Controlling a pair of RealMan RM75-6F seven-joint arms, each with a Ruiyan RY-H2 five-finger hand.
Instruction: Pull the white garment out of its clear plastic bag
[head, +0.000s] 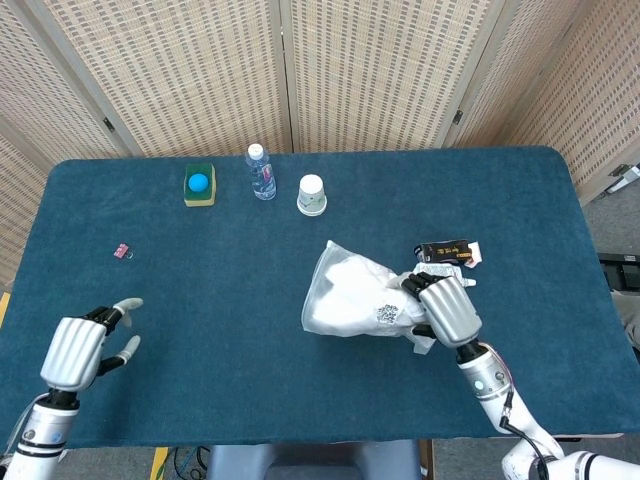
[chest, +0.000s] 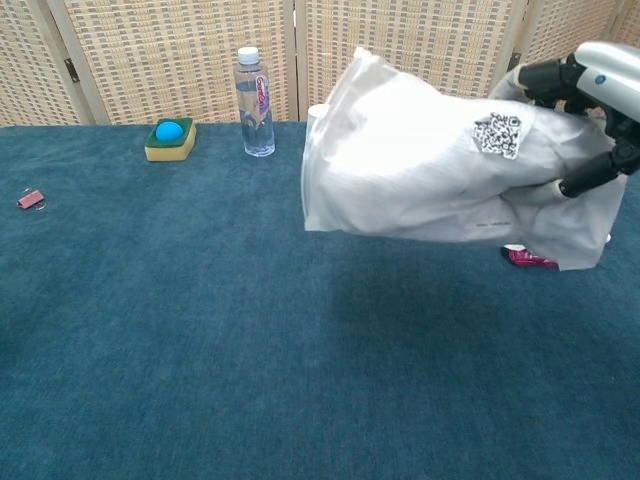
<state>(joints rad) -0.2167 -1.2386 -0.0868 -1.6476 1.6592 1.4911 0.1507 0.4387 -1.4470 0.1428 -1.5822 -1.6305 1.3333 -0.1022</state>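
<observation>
At about 8 o'clock on the blue worktop (head: 250, 260), the left hand (head: 78, 352) hovered near the front edge, its fingers (head: 126, 305) spread apart and holding nothing. A small pink clip (head: 122, 251) lay at 9 o'clock, well apart from it. Along the far edge, toward 11 and 12 o'clock, stood a sponge (head: 199, 185) with a blue ball on top, a bottle (head: 261, 172) and an upturned paper cup (head: 312, 195). Right of centre, toward 4 o'clock, the bag (chest: 440, 165) with the white garment (head: 350, 292) inside hung clear of the worktop, its free end pointing left. The right hand (head: 446, 307) gripped the bag's right end, fingers (chest: 590, 175) closed around it. Just beyond the hand, at 3 o'clock, lay a black box (head: 444, 250) and a pouch (head: 455, 271).
</observation>
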